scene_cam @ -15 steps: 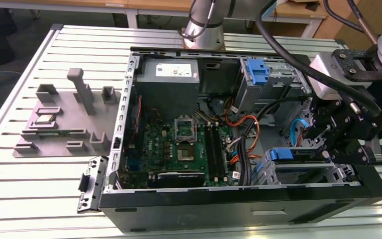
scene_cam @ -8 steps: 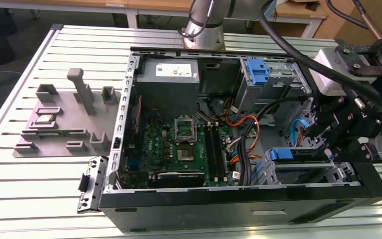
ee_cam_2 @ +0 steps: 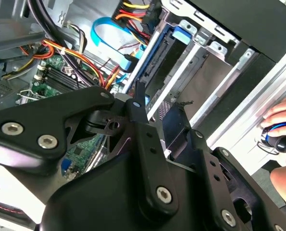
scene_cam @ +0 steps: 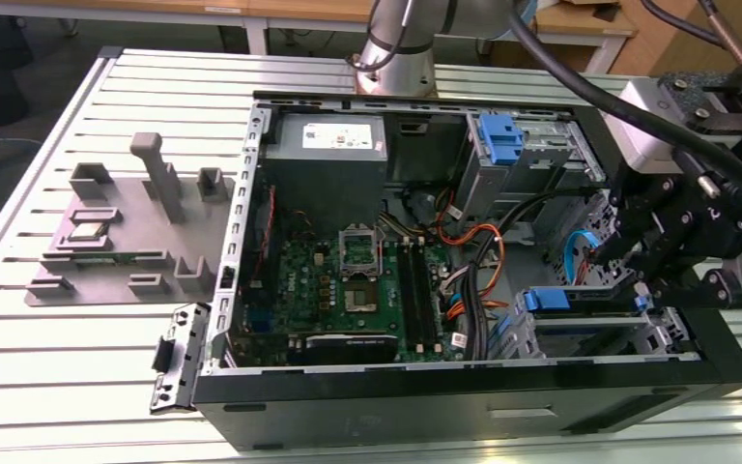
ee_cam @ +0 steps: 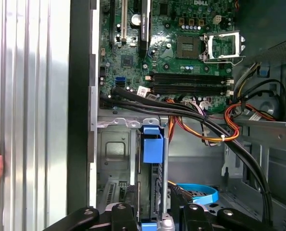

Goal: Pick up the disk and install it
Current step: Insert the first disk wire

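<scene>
In the exterior view, I have the arm's pincer (scene_cam: 648, 253) low over the drive bay at the corner of the open computer case (scene_cam: 474, 406) on the exterior view's right, on the slatted worktop (scene_cam: 36, 387). Just under it sits the disk (scene_cam: 575, 302) — what I see of it is its bright blue frame edge, seated on edge in the grey metal bay. I cannot tell from here whether the pincer grips it or has let go.

In the second wrist view, the black linkage of the pincer (ee_cam_2: 147, 144) blocks most of the scene; beyond it a blue rail (ee_cam_2: 155, 62) runs along the bay, beside orange and yellow cables (ee_cam_2: 80, 60). A person's hand (ee_cam_2: 282, 127) rests off the case on a control.

In the first wrist view, the blue frame tab (ee_cam: 152, 144) stands upright in the bay, below the motherboard (ee_cam: 171, 43), with the pincer's links either side of it.

I judge the disk stiff, fairly dense and shock-sensitive — best held by the plastic frame's long edges, not the label face, and the plastic may slip.
</scene>
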You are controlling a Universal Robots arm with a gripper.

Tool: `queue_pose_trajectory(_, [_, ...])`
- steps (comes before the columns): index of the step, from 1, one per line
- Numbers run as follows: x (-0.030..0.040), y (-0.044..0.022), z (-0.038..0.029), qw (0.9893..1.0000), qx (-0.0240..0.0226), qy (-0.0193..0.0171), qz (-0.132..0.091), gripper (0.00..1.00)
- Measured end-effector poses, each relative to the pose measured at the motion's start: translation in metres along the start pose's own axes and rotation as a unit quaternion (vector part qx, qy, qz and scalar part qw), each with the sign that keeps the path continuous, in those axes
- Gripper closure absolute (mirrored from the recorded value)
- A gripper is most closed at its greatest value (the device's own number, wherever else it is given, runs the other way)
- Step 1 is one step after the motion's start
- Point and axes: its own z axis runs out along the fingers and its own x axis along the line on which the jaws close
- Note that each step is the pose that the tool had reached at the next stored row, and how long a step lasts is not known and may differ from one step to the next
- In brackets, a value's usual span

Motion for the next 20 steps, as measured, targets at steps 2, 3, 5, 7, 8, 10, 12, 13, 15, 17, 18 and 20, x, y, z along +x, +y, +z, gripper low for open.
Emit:
queue_pose_trajectory(2, [-0.0045, 0.0, 0.0006, 1.0, 0.0, 0.0, 0.0, 0.58])
queue_pose_trajectory(3, [-0.0068, 0.0, 0.0008, 1.0, 0.0, 0.0001, 0.0, 0.58])
queue_pose_trajectory(5, [-0.011, 0.0, 0.0015, 1.0, 0.0, -0.0001, 0.0, 0.58])
queue_pose_trajectory(7, [-0.0151, -0.0001, 0.0021, 1.0, 0.0, 0.0, 0.0, 0.58])
queue_pose_trajectory(8, [-0.017, -0.0002, 0.0025, 1.0, 0.0, -0.0001, 0.0, 0.58])
queue_pose_trajectory(10, [-0.02, -0.0014, 0.003, 1.0, -0.0001, -0.0001, 0.0, 0.58])
queue_pose_trajectory(12, [-0.0219, -0.0048, 0.0034, 1.0, 0.0, 0.0, 0.0, 0.58])
queue_pose_trajectory(13, [-0.0224, -0.0068, 0.0038, 1.0, 0.0, -0.0001, 0.0, 0.58])
queue_pose_trajectory(15, [-0.0226, -0.0102, 0.0047, 1.0, 0.0, 0.0, 0.0, 0.58])
queue_pose_trajectory(17, [-0.0226, -0.0128, 0.0065, 1.0, 0.0, -0.0001, 0.0, 0.58])
queue_pose_trajectory(18, [-0.0225, -0.014, 0.0077, 1.0, 0.0, -0.0001, 0.0, 0.58])
queue_pose_trajectory(20, [-0.0222, -0.0147, 0.0109, 1.0, 0.0, 0.0, 0.0, 0.58])
